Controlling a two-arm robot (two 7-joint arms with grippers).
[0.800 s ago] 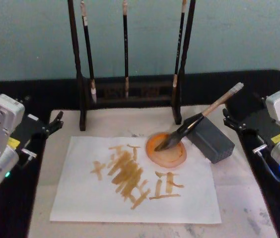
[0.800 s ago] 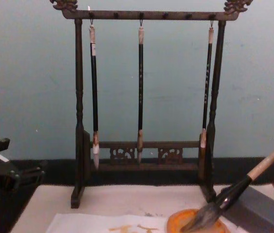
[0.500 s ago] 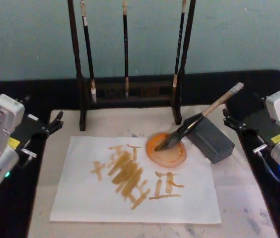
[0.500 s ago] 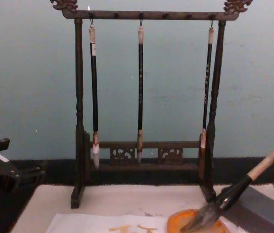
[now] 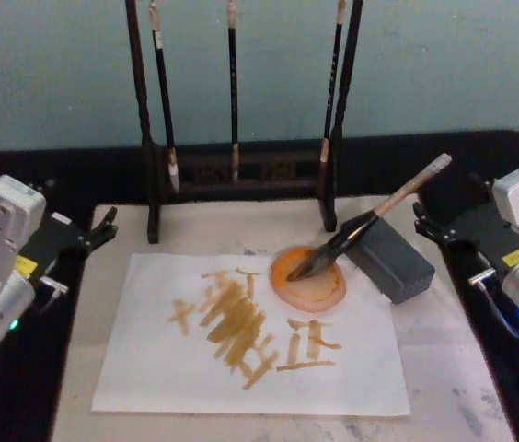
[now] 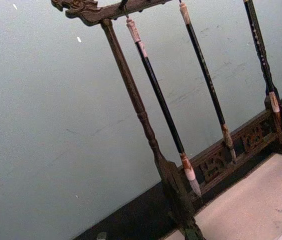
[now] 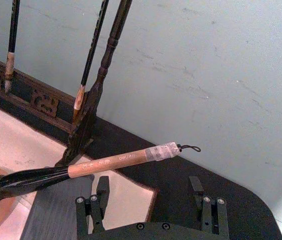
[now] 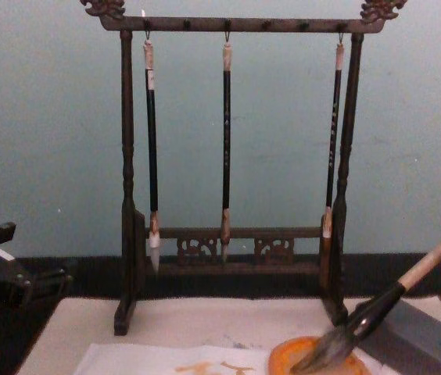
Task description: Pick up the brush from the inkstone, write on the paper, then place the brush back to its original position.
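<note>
With the brush [image 5: 371, 220] leaning on the inkstone [image 5: 397, 267], tip in the orange dish [image 5: 319, 293] at the paper's [image 5: 149, 368] far edge, we judge pick-up comes next: our right gripper [image 7: 148, 182], spread and empty near the handle, must reach in and clamp it, while our left gripper [image 5: 103, 226], also open, sits parked.

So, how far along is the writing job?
The white paper sheet already bears yellow-orange strokes, and the thick tan-handled brush rests on the dark grey inkstone block, tip in the orange dish. Nothing is in hand: left gripper and open right gripper sit at the sides. So it looks either finished or not begun.
</note>
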